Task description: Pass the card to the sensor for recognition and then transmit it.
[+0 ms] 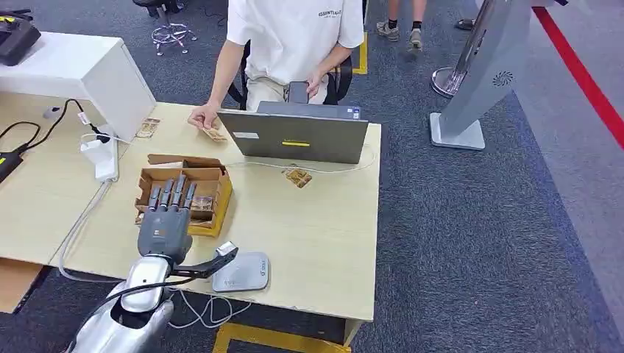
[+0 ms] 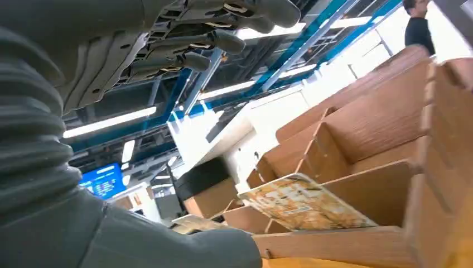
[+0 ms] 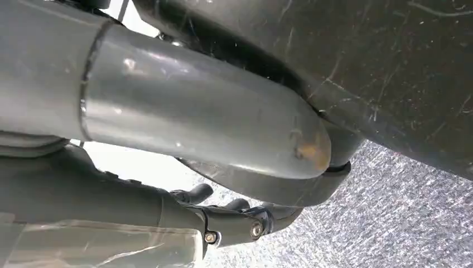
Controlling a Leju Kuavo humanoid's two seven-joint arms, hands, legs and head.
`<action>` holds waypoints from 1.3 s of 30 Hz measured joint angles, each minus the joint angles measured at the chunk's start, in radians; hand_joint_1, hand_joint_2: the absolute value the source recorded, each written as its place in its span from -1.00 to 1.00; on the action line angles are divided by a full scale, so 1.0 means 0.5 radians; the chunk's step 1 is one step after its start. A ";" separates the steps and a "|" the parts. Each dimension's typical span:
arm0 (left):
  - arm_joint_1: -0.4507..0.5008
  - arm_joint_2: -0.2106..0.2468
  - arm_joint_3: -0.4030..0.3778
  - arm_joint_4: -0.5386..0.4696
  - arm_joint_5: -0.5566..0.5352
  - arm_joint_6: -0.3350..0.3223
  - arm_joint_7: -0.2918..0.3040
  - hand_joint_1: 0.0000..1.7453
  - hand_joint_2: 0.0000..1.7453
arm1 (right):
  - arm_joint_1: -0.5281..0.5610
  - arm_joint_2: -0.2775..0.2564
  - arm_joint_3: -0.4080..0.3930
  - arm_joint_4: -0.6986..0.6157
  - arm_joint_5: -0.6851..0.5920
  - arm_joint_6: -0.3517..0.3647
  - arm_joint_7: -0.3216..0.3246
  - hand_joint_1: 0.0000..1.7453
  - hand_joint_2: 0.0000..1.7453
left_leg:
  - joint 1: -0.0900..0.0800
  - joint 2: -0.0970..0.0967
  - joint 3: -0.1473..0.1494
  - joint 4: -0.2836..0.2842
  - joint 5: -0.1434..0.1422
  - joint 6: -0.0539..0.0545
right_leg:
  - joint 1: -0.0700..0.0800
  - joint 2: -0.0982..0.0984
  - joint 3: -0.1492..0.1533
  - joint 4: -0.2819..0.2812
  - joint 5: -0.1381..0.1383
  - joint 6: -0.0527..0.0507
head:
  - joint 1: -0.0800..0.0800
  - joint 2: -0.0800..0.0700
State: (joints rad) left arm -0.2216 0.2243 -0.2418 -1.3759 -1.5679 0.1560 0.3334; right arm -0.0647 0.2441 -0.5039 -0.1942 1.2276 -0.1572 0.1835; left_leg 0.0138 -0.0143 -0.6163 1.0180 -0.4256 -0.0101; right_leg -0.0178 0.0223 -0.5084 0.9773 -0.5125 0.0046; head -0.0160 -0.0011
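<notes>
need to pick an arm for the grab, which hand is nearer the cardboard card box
Left. The left hand hovers right over the cardboard box; the right hand hangs low above the carpet, away from the table.

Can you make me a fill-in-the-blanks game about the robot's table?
1. The robot's left hand hovers over the cardboard ____.
2. The grey sensor lies near the table's ____ edge.
3. A person sits behind the ____.
4. One card lies in front of the laptop, on the ____.

Missing words: box; front; laptop; table
</notes>
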 joint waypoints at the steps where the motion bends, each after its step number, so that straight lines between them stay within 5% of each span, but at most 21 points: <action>1: 0.000 0.000 0.003 0.002 0.000 0.001 0.000 -1.00 1.00 | 0.000 0.000 0.000 0.000 0.001 0.000 0.000 -1.00 -1.00 | 0.000 0.000 0.000 0.000 0.000 0.000 | 0.000 0.000 0.000 0.000 0.000 0.000 | 0.000 0.000; 15: -0.017 -0.006 0.150 0.210 0.000 0.086 -0.021 -1.00 1.00 | 0.000 0.000 0.003 0.000 0.033 0.000 0.004 -1.00 -1.00 | 0.000 0.000 0.000 0.000 0.000 0.000 | 0.000 0.000 0.000 0.000 0.000 0.000 | 0.000 0.000; 19: -0.023 -0.005 0.148 0.217 -0.001 0.221 -0.021 -1.00 1.00 | 0.000 0.000 0.008 0.000 0.054 0.000 -0.005 -1.00 -1.00 | 0.000 0.000 0.000 0.000 0.000 0.000 | 0.000 0.000 -0.001 0.000 0.000 0.000 | 0.000 0.001; 24: -0.037 0.008 0.102 0.242 -0.001 0.432 -0.022 -1.00 1.00 | 0.000 0.000 0.010 0.000 0.066 0.000 -0.020 -1.00 -1.00 | 0.000 0.000 0.000 0.000 0.000 0.000 | 0.000 0.001 -0.001 0.000 0.000 0.000 | 0.000 0.000; 39: -0.059 0.096 -0.070 0.265 -0.001 0.597 -0.055 -1.00 1.00 | 0.001 0.000 0.017 0.000 0.085 0.000 -0.032 -1.00 -1.00 | 0.000 0.000 0.000 0.000 0.000 0.000 | 0.000 0.001 -0.001 0.000 0.000 0.000 | 0.000 0.000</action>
State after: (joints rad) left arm -0.2509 0.2724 -0.2770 -1.2432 -1.5682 0.4547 0.3059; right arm -0.0644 0.2441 -0.4955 -0.1942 1.2703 -0.1572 0.1675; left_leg 0.0138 -0.0142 -0.6164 1.0180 -0.4257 -0.0101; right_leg -0.0179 0.0227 -0.5088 0.9773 -0.5126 0.0046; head -0.0160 -0.0011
